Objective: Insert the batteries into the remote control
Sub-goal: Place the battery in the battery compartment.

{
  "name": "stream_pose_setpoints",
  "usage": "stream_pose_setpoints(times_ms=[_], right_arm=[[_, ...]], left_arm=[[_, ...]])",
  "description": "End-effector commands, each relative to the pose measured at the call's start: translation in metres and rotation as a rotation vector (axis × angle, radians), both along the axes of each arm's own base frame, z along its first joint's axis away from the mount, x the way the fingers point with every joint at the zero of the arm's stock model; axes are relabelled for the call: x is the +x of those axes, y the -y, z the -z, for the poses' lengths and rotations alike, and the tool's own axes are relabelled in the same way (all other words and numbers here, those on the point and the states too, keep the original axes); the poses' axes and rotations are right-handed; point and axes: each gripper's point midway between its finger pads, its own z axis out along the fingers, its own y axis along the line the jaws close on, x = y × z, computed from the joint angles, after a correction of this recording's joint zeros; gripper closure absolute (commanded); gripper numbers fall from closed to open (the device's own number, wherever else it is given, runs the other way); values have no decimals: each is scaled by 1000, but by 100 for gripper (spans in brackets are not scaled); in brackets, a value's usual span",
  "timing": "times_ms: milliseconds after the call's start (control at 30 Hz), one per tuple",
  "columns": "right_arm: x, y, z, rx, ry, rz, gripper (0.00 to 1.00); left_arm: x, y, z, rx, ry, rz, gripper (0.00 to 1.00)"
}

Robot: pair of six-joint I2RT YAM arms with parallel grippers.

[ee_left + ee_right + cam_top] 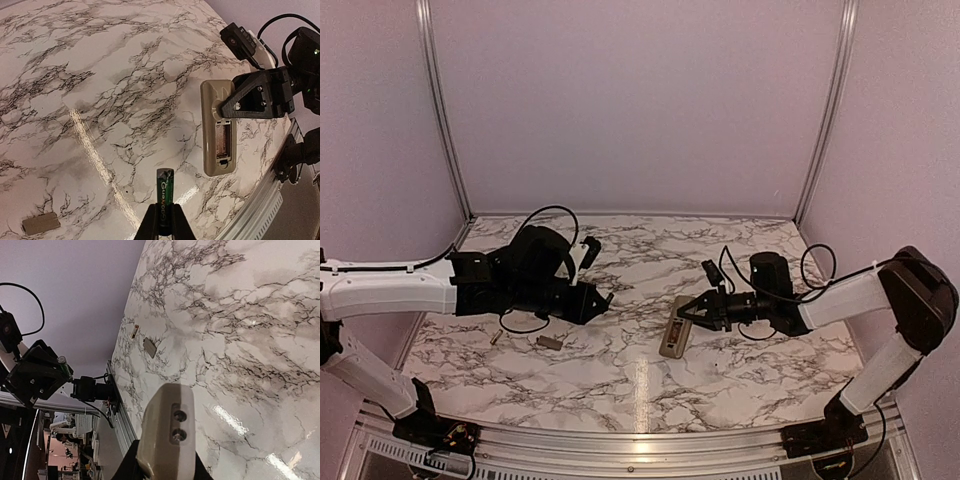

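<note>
Your left gripper (pixel 164 221) is clenched on a battery (pixel 165 189), a green-and-black cell standing up between the fingers, raised above the marble table (pixel 125 75). Your right gripper (pixel 683 312) grasps the remote control (pixel 212 150) by one end. The remote lies back-up, right of the table's middle, with its battery recess (pixel 224 142) uncovered and facing up.

Between the two grippers you have a strip of bare marble. The remote lies at an angle, with clear marble between it and the aluminium rail (pixel 255 210) at the table's near edge. The back wall and side walls stand well apart from both tools.

Below your left arm, near the table's left side, the loose battery cover (pixel 41 223) lies flat. A second battery (pixel 134 331) rests just beyond it, towards the left edge.
</note>
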Motion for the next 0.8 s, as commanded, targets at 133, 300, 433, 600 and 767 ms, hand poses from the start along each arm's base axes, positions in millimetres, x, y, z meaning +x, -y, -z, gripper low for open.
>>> stream_pose_setpoints(times_ms=[133, 300, 433, 600, 767], right_arm=[[10, -40, -14, 54, 22, 20, 100], [2, -65, -8, 78, -6, -20, 100], [1, -78, -11, 98, 7, -38, 100], [-1, -91, -10, 110, 8, -44, 100], [-2, -100, -7, 125, -9, -41, 100]], left_arm=[[-16, 4, 21, -52, -118, -82, 100], [-31, 26, 29, -74, -180, -24, 100], [-35, 32, 38, -82, -222, -24, 100], [-37, 34, 46, -58, -245, -31, 100], [-37, 34, 52, -31, -258, -39, 100]])
